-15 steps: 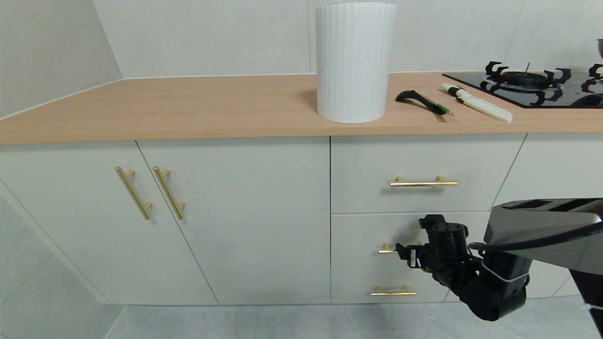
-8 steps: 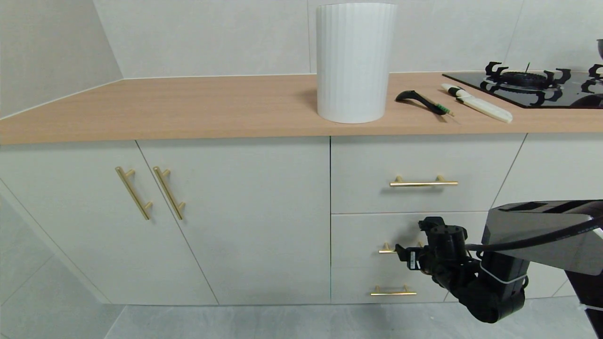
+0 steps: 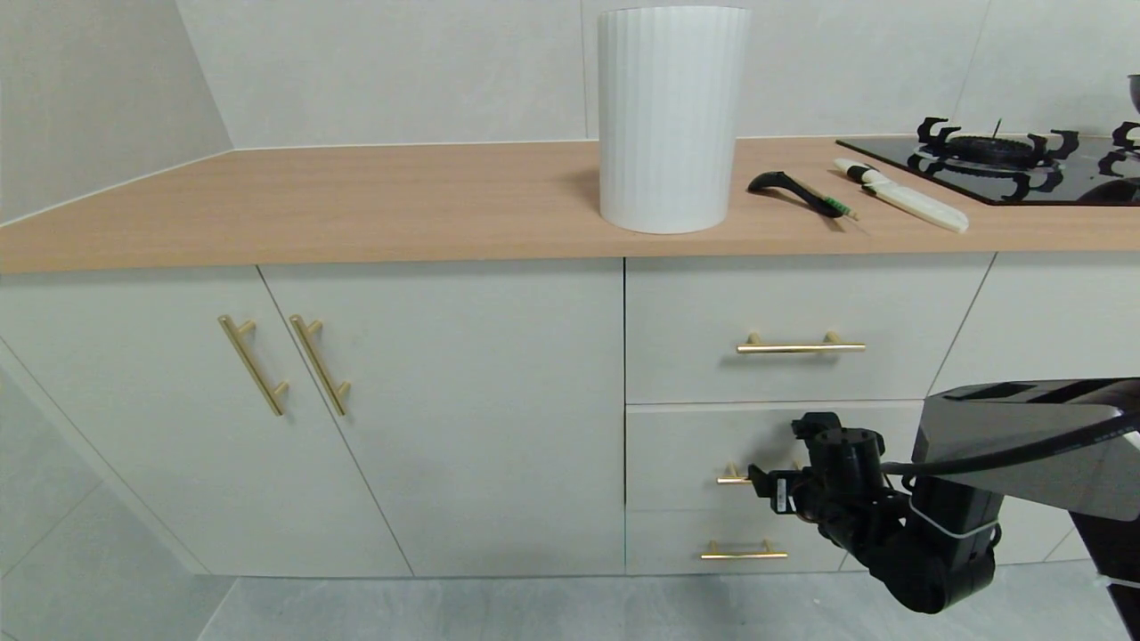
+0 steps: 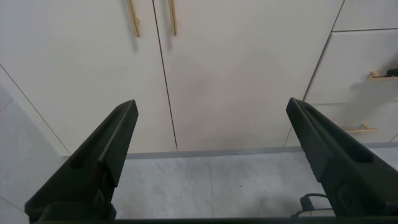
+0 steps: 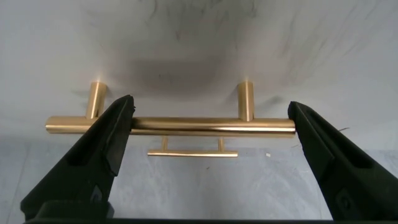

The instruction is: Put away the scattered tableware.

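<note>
Beneath the wooden worktop, the right end effector, spread wide, straddles the middle drawer handle; a shallow or off-centre pinch could slip off the thin bar.

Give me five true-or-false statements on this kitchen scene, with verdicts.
1. The right gripper, fingers open, faces a drawer handle. True.
2. The left gripper holds a spoon. False: it is open and empty.
3. A white knife lies on the counter beside the hob. True.
4. The top drawer is pulled wide open. False: it is shut.
5. The white canister lies on its side. False: it stands upright.
</note>
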You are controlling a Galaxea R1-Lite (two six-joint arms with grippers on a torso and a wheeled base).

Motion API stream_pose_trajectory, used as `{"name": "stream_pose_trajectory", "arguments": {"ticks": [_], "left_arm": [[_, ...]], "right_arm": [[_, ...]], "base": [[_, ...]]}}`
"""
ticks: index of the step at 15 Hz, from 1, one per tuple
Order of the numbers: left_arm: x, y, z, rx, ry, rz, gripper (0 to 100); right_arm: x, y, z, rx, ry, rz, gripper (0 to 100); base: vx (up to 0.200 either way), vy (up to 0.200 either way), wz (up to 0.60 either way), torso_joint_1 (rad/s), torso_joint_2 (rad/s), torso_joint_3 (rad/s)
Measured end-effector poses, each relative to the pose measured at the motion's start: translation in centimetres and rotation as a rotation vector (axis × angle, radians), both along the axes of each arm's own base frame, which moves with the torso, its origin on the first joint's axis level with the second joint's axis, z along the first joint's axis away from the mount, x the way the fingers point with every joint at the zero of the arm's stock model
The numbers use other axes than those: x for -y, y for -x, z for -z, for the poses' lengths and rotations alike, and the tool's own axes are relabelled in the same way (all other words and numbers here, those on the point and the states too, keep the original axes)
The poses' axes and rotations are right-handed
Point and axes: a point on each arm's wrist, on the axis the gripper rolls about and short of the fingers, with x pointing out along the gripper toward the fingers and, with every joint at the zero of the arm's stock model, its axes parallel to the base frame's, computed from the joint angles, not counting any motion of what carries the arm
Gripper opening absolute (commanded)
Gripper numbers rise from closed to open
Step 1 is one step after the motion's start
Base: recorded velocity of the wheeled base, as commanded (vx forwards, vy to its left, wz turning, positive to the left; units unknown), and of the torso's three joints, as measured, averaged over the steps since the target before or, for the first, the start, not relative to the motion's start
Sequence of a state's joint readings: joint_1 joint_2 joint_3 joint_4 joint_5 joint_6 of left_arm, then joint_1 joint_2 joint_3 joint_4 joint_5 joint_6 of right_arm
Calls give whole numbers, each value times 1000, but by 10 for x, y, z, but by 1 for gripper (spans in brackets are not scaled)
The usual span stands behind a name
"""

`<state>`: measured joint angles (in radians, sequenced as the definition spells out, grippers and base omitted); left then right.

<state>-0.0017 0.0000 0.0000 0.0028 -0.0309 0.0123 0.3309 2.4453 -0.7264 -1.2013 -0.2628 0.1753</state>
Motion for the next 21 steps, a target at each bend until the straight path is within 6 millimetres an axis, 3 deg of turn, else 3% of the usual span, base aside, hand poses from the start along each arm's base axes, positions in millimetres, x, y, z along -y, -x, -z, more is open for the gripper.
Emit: {"name": "stream_pose_trajectory", "arguments": {"ticks": [6,10,13,16,18,21], "left_arm": [[0,0,0,0,0,0,100],[0,0,0,0,0,0,100],[0,0,0,0,0,0,100],[0,0,0,0,0,0,100],[0,0,0,0,0,0,100],[0,0,0,0,0,0,100]], "right_arm": [[1,5,1,-19,9,-4,100],[8,28,-15,-100,73,-48,100],[7,49,-43,-189,94,-102,100],[5,75,-91,-236,90,-167,100],[3,94,-132,-192,69,-210,100],[0,105,-167,-65,7,-223,100]], "base": [[0,0,0,0,0,0],[0,0,0,0,0,0],[0,0,0,0,0,0],[0,0,0,0,0,0],[0,0,0,0,0,0],[0,0,0,0,0,0]]}}
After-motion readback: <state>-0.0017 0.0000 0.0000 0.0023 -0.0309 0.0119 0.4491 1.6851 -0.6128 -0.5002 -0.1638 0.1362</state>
